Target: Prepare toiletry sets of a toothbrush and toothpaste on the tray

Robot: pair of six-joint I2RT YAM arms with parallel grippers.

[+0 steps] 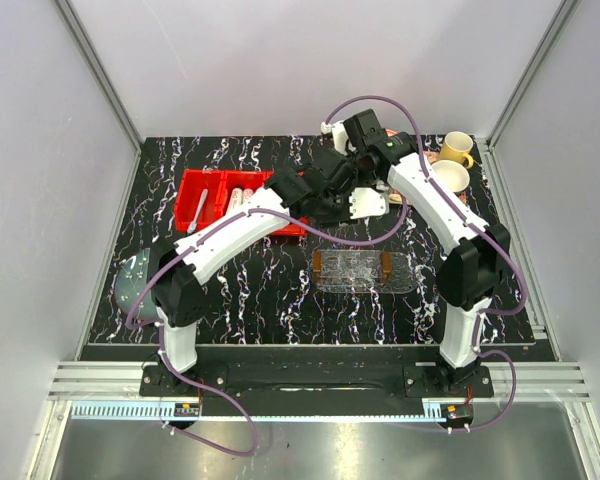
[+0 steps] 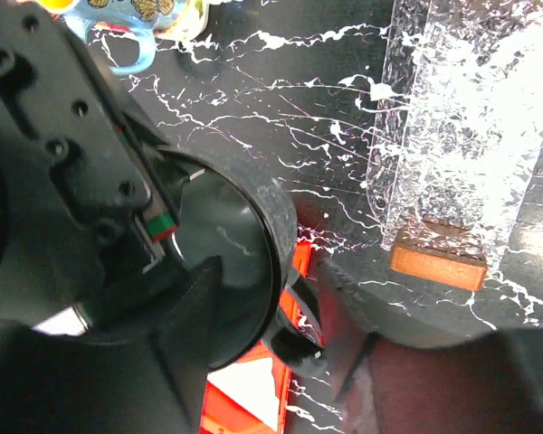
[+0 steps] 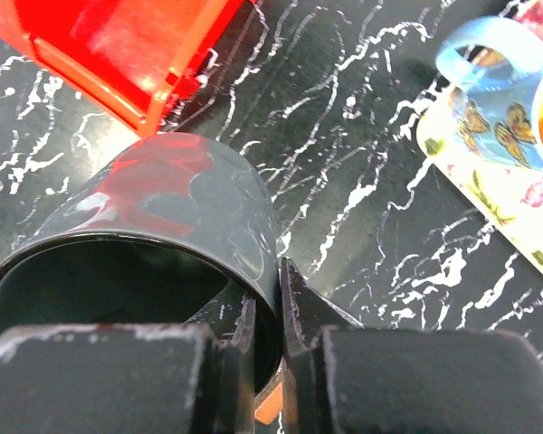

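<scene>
A dark grey cup [image 3: 163, 226] hangs over the black marbled table between both arms. My right gripper [image 3: 270, 312] is shut on its rim, one finger inside and one outside. My left gripper [image 2: 281, 362] sits at the same cup [image 2: 240, 262], its fingers apart with the cup wall between them and gaps showing. The clear tray [image 1: 353, 270] with orange-brown ends lies mid-table, just right of the cup in the left wrist view, where its orange end [image 2: 437, 262] shows. The pale toothbrush [image 1: 199, 210] and white toothpaste tubes [image 1: 242, 197] lie in the red bin [image 1: 220, 180].
The floral tray [image 3: 507, 199] holds a blue mug [image 3: 493, 81], a yellow mug [image 1: 458, 148] and a white cup [image 1: 450, 177] at the back right. A corner of the red bin [image 3: 118, 45] is close behind the cup. A grey round object [image 1: 130, 280] sits at the table's left edge.
</scene>
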